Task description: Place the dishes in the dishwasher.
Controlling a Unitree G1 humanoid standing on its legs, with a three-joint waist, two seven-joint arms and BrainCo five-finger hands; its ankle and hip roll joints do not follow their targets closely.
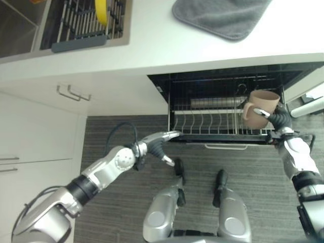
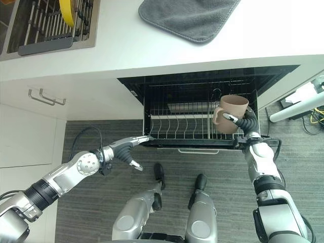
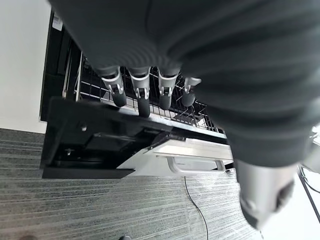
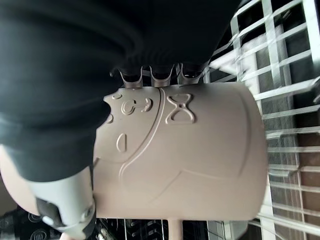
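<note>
Left hand (image 1: 158,143), fingers straight & holding nothing, rests on front edge of pulled-out rack (image 1: 202,124). Right hand (image 2: 242,121) curls round tan mug (image 2: 232,113) above rack's right end. Advice: lower slowly, tip mug mouth-down btwn tines, w/o knocking wires.

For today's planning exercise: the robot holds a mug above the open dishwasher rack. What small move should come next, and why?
Probably lower the right hand so the beige ceramic mug settles into the white wire rack: the mug hangs gripped above the rack's right end, while the left hand steadies the rack's front edge.
</note>
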